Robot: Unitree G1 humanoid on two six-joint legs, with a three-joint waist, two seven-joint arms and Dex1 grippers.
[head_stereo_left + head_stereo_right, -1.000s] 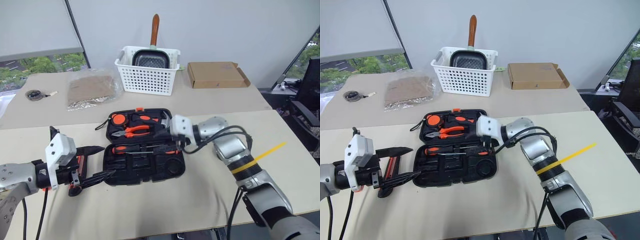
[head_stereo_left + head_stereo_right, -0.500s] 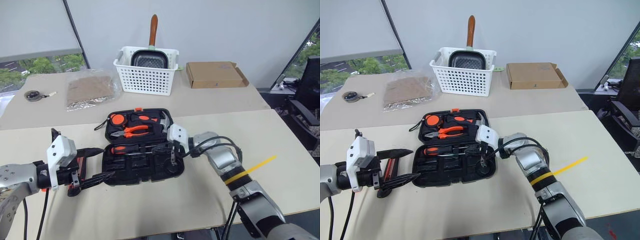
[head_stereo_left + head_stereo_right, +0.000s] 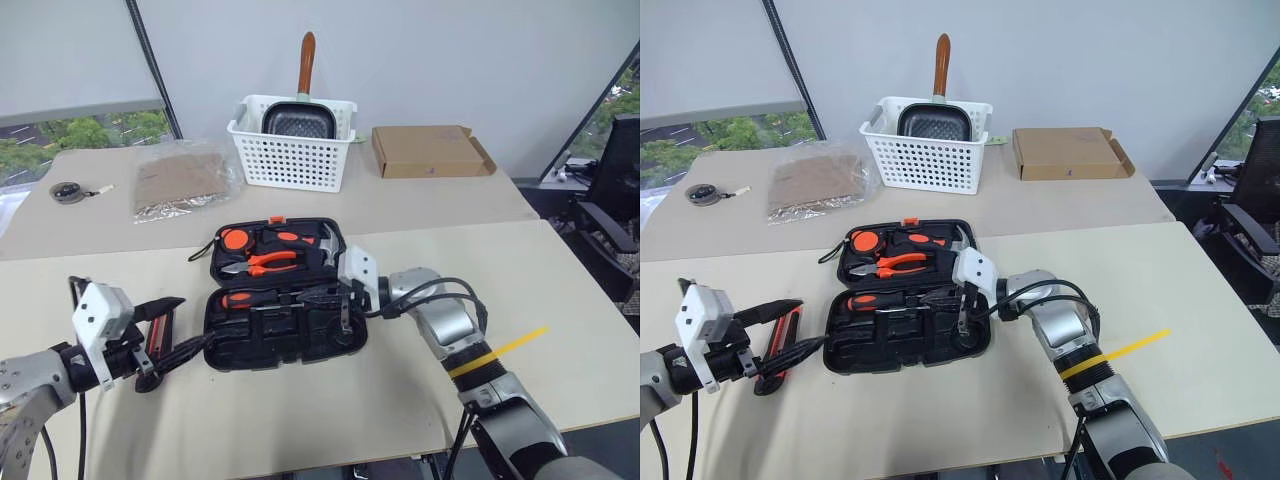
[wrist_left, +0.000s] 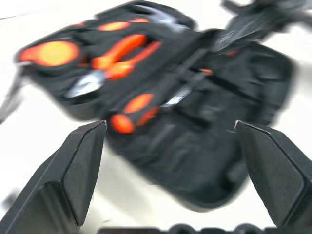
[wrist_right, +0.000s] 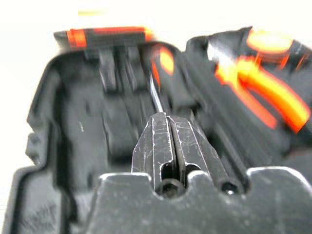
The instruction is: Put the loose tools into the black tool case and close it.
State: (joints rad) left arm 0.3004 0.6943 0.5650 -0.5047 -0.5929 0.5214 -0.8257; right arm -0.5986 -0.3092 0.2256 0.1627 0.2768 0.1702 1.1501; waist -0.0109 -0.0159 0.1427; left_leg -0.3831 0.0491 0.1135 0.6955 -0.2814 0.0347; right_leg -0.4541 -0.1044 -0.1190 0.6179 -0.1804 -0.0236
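Observation:
The black tool case point(image 3: 345, 335) lies open in the middle of the near table. It holds orange-handled pliers point(image 3: 262, 262), a hammer point(image 3: 326, 240) and a black-and-orange screwdriver point(image 3: 250, 297). My right gripper point(image 3: 306, 295) reaches in from the right, level and shut. Its tips point(image 5: 165, 119) rest at the end of the screwdriver's thin shaft point(image 5: 155, 95); I cannot tell if they pinch it. Left of the case my left gripper point(image 3: 193, 322) hangs wide open, pointing at the case point(image 4: 195, 161). An orange-black utility knife point(image 3: 780, 335) lies on the table under its fingers.
On the far table stand a white perforated basket point(image 3: 295, 150) holding a pan, a cardboard box point(image 3: 430, 150), a foil bag point(image 3: 180, 178) and a small grey roll point(image 3: 68, 190). A yellow strip point(image 3: 510, 345) sticks out from the band around my right arm.
My right gripper came down a little to the end of the screwdriver's shaft and shut. My left gripper drifted left, away from the case, and stayed open.

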